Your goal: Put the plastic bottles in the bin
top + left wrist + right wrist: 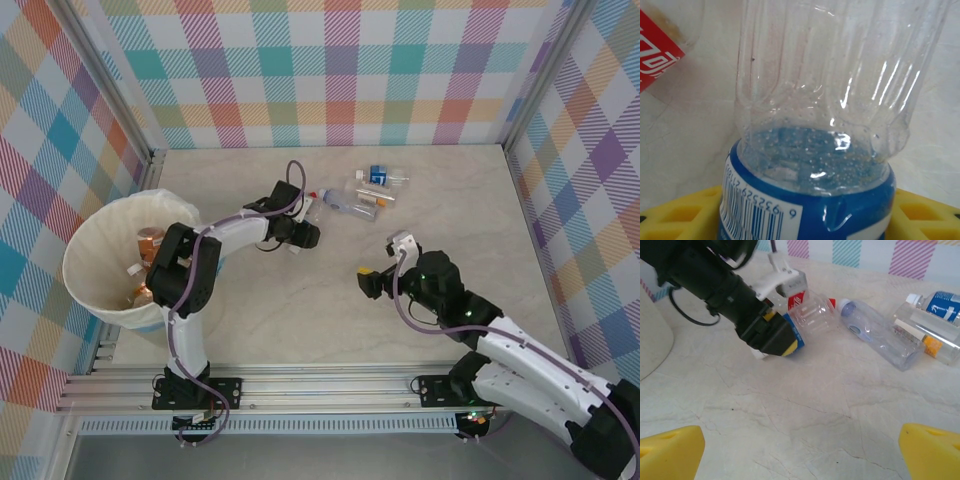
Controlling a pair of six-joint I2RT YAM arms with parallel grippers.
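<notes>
**Left arm has a bottle at the edge of the pile; bin lies well off to the side**

Top view: your left gripper [304, 233] sits at the near edge of the loose bottles [365, 192], well apart from the bin [85, 292]; orange-brown items lie inside the bin, too small to name; the right gripper [374, 282] hangs over bare table [300, 320], spread wide and empty.

Left wrist: the blue-labelled bottle [815, 150] lies between the yellow fingers [677, 217], which are closed on its labelled end; the label is creased there; a red-labelled bottle [655, 55] lies just beside it. The frame's bottom edge cuts off the fingers, so you cannot judge how deep the hold is.

Right wrist: the clamp takes one end only; the clear body sticks out past it.

Risks, as I judge them: thin plastic may buckle and slip out on the lift; the free end could swing and knock the red-labelled neighbour, or catch the bin rim going in. The cap of the held bottle is hard to make out.
</notes>
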